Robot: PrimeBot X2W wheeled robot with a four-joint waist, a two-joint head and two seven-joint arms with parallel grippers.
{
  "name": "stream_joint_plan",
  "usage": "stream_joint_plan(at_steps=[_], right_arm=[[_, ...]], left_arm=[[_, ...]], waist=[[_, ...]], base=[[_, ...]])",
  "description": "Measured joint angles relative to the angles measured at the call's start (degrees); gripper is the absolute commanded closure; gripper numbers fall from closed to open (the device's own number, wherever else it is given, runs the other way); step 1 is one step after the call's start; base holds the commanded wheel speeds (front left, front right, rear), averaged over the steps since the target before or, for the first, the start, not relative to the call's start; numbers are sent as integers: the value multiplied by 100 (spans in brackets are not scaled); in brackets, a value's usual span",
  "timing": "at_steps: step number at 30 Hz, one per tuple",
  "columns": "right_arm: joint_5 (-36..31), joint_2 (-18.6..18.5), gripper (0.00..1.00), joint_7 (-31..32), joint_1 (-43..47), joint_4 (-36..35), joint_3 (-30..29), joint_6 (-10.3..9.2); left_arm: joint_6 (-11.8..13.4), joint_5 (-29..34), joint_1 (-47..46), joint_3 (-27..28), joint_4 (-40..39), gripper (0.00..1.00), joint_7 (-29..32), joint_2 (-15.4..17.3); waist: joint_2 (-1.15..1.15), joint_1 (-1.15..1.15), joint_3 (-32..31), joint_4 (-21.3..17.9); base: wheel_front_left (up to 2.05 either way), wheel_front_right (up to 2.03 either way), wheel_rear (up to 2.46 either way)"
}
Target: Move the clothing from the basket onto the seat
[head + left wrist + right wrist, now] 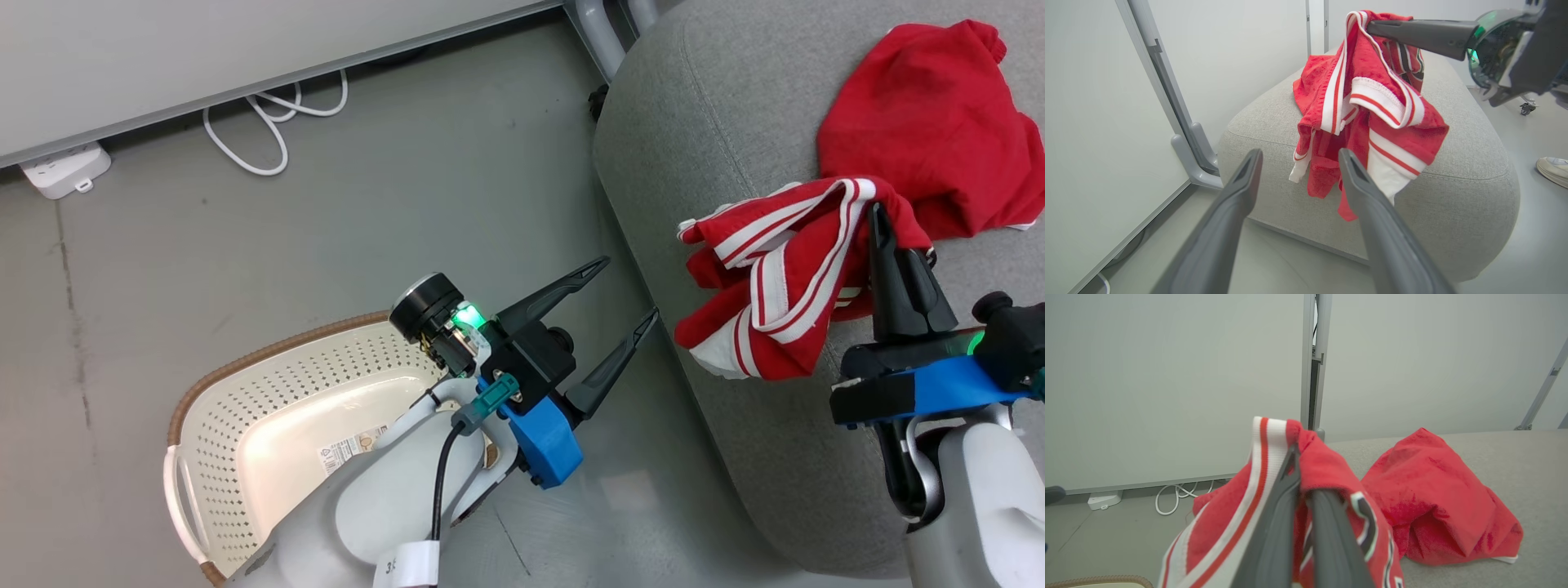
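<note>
Head view, left to right. A white power strip (64,170) and a looped white cable (273,122) are seen on the smooth grey floor (424,188) at the foot of a pale wall panel (163,57). At lower left the basket (269,380) is set on the floor: cream plastic, perforated with rows of small round holes, edged by a brown braided rim and cut with a slotted side handle. A printed label (349,447) is shown on its glossy inner bottom, its text too small to be read. Above the basket's right side the left gripper (629,287) is held over the floor with its two long, tapered dark fingers spread wide and nothing between them, near the seat's edge. The seat (718,147) — grey woven upholstery with rounded corners and a stitched seam — is seen to the right. Over its near edge the striped jersey (775,282) is pinched by the right gripper (880,222), whose fingers are pressed together on a fold of ribbed white-and-red trim; the knit is bunched, with a white panel at its lower hem. Black-and-white lettering is partly shown in the right wrist view, but it cannot be read. Whether the lower folds rest on the upholstery cannot be told. Just beside it, the plain red garment (922,122) — a soft, matte cloth — lies crumpled on the seat.
</note>
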Motion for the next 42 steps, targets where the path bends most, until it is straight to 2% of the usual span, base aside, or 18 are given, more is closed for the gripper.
stream_joint_plan(at_steps=[7,16,24,29,33,42], right_arm=[[-13,86,100,0,197,-85,-127,0],[-78,141,100,0,222,-103,-132,0],[-104,-38,100,0,-102,-196,-11,0],[-112,-272,100,1,-675,-392,12,0],[-100,-593,100,0,-1279,-592,-204,0],[-97,-1523,100,0,-2642,-808,-1495,0]], left_arm=[[1,-31,-24,-93,-38,0,1,37],[0,-42,-26,-112,-56,0,1,43],[2,-45,-48,-43,-102,0,1,71],[9,-27,-135,30,-168,0,1,157],[11,33,-249,49,-225,0,1,225],[41,177,-743,96,-475,0,82,442]], waist=[[0,0,129,-137],[0,0,116,-118],[0,0,169,-105],[0,0,350,-120],[0,0,583,-118],[0,0,1368,-70]], base=[[0,0,0],[0,0,0],[0,0,0],[0,0,0],[0,0,0],[0,0,0]])
